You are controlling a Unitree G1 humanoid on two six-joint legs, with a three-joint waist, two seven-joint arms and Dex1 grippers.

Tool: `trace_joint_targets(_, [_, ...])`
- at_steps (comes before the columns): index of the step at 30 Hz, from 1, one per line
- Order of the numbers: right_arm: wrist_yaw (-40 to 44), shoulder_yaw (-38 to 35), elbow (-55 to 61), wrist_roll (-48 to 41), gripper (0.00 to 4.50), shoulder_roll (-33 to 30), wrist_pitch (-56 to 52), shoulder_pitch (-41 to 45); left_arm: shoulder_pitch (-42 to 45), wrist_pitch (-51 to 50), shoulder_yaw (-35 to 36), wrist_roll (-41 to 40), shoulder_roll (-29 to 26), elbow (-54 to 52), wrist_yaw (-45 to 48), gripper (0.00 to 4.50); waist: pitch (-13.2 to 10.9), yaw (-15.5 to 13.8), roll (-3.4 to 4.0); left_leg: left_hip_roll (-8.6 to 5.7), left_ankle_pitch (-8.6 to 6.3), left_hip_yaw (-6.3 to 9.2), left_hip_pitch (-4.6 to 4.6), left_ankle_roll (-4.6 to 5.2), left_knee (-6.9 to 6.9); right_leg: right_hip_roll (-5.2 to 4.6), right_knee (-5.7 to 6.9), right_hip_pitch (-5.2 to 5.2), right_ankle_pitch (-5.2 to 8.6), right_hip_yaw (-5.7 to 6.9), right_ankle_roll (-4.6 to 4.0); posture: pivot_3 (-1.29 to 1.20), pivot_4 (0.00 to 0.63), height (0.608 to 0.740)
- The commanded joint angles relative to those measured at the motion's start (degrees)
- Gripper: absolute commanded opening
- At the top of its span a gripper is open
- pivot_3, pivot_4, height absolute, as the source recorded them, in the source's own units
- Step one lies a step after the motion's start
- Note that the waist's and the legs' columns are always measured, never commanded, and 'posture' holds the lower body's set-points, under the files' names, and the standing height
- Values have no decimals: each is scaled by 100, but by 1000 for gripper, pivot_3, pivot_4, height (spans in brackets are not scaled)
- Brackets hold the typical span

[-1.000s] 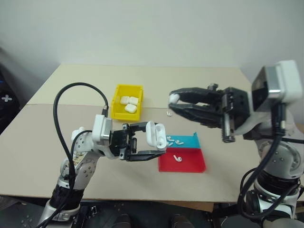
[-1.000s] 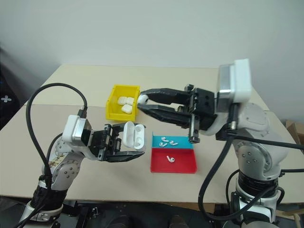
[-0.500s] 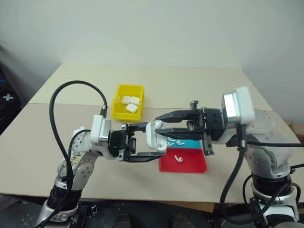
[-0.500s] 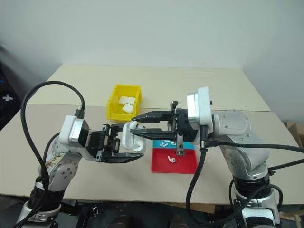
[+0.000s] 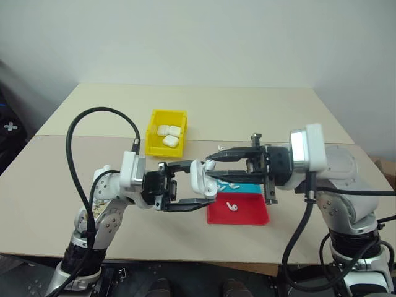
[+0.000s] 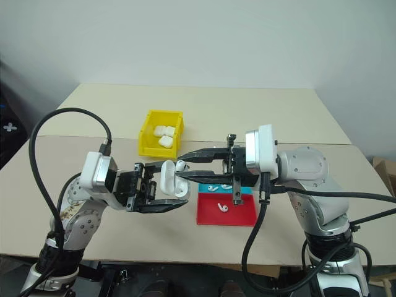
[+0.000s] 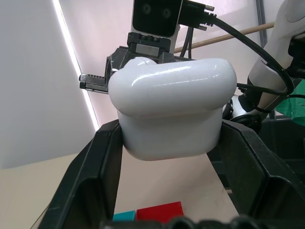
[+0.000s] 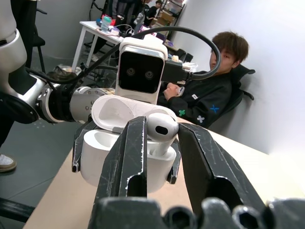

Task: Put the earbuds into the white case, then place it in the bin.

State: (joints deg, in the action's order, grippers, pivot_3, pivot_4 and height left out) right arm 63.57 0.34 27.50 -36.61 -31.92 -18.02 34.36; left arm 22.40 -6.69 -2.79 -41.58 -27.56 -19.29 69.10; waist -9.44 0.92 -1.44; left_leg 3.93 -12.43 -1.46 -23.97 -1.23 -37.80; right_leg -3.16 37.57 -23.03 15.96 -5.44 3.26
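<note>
My left gripper (image 5: pixel 203 183) is shut on the white case (image 5: pixel 198 176), holding it above the table with its lid flipped open; the case's rounded back shows close up (image 7: pixel 171 109). My right gripper (image 5: pixel 209 169) reaches in from the right and is shut on one of the earbuds (image 8: pixel 161 125), whose stem dips into the open case (image 8: pixel 119 160). More earbuds lie in the blue tray (image 5: pixel 232 184), and one (image 5: pixel 232 206) lies in the red tray. The yellow bin (image 5: pixel 151 133) stands behind the left gripper with three white cases (image 5: pixel 168 135) in it.
The blue tray (image 5: pixel 250 184) and red tray (image 5: pixel 250 215) lie one behind the other below the right gripper. A small white piece (image 5: pixel 219 147) lies on the table behind them. A seated person (image 8: pixel 214 90) is in the background of the right wrist view.
The right gripper came down and to the left with the earbud, from up beside the case to its open mouth. The left gripper held the case still.
</note>
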Motion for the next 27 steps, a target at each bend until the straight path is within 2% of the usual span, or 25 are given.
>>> trace_joint_targets(1, [-12,69,112,149,2192,-30,242,92,27,74,70,27,7,-116,32,2766,0,-2,0,0,0,0,0,0,0,0,0,0,0,0,0,0,150,740])
trace_joint_targets(3, [43,90,136,164,2807,-61,294,104,26,78,69,49,19,-104,47,2766,0,-5,0,0,0,0,0,0,0,0,-1,0,0,0,0,0,150,740])
trace_joint_targets(10, [35,-176,136,8,2807,-181,357,146,-147,213,126,323,-97,29,114,2766,0,-3,0,0,0,0,0,0,0,0,-1,0,0,0,0,0,150,740])
trace_joint_targets(14, [-57,-333,-398,190,2807,-874,-285,556,-778,1010,232,938,-529,358,680,2766,0,41,1,0,0,-3,1,0,1,0,0,-2,0,-3,0,0,150,740])
trace_joint_targets(17, [9,259,-1148,1050,2807,-1584,-706,1099,-1321,1190,390,947,-776,241,799,2766,0,34,1,1,0,-8,2,0,3,-1,-1,-6,1,-3,-3,0,150,740])
trace_joint_targets(20, [551,1116,-1932,2093,2807,-2047,-380,1565,-1793,1366,476,1033,-892,157,818,2766,0,20,1,4,0,-9,4,0,4,-2,-2,-8,3,-2,-7,0,150,740])
trace_joint_targets(23, [1029,1839,-2605,2847,2807,-2078,-112,2082,-2041,1654,430,1290,-902,255,784,2766,-1,13,1,3,-1,-13,2,0,6,-4,-3,-11,4,-4,-7,0,150,740])
trace_joint_targets(27, [1567,2730,-3249,3764,2807,-1744,317,2676,-2265,1968,295,1546,-796,338,688,2766,-3,22,4,3,-1,-17,-3,0,6,-3,-1,-19,4,-6,-7,0,150,740])
